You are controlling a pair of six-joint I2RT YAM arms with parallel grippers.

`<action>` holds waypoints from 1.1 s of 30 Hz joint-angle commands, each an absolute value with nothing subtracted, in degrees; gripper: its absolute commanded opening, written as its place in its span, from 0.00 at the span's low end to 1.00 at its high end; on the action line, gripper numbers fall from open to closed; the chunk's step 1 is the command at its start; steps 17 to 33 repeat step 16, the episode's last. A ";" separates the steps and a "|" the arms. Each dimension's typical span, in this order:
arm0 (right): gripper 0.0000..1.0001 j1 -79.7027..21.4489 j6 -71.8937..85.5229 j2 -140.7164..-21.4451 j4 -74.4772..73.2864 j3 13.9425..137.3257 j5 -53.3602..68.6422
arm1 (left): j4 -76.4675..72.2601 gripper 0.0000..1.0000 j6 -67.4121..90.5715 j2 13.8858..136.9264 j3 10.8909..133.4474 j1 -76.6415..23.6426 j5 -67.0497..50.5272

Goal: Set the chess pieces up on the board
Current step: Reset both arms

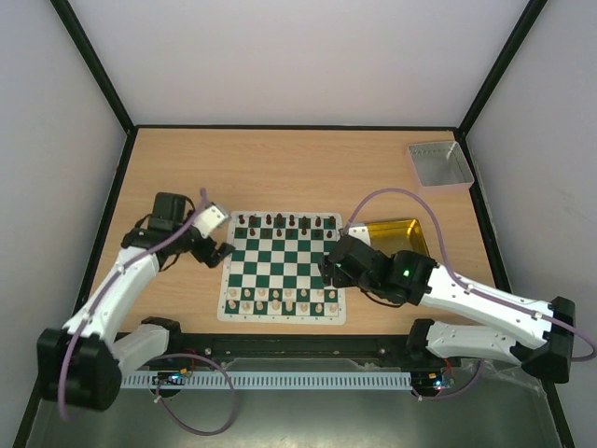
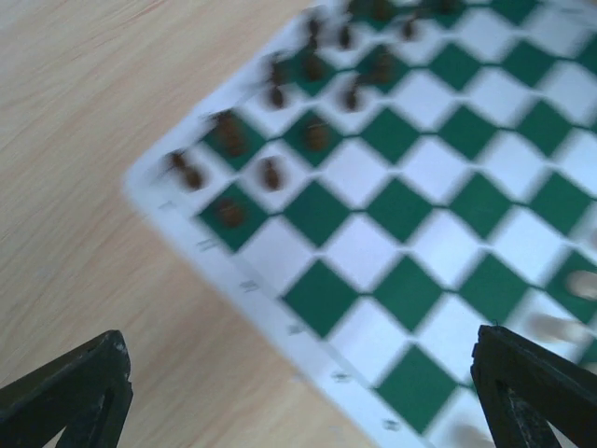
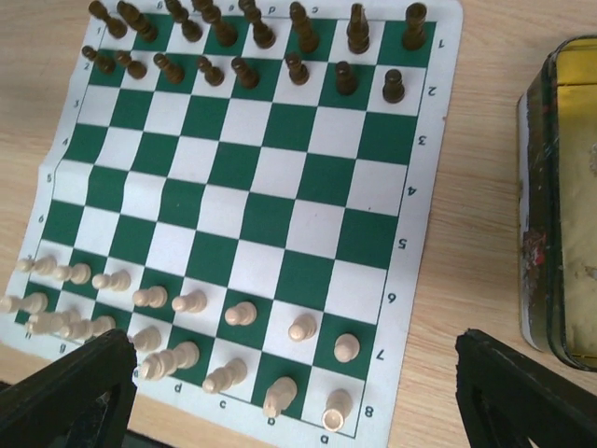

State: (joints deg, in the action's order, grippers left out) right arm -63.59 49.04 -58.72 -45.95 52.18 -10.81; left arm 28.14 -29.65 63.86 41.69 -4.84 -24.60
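**A:** Where is the board, and how does it lie?

**B:** Flat on the wooden surface. It is square, so it has no long axis. It's a thin green-and-white checked mat with a white border, and one side is slightly rippled.

**A:** And the pieces?

**B:** They are small turned figurines. The dark pieces stand in two rows along the board's far edge, and the cream pieces along its near edge.

**A:** The grippers?

**B:** The left gripper is at the board's left edge, jaws spread wide and holding nothing. The right gripper is over the board's right edge, also wide and empty.

**A:** What's beyond the board?

**B:** A shiny gold tin sits just right of the board. A grey square tray lies well beyond the board's far right corner.
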 commanded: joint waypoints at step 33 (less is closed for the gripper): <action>0.89 -63.39 43.28 -54.59 -45.64 48.84 -5.95 | 38.49 0.99 -28.10 52.04 41.17 -27.06 -14.70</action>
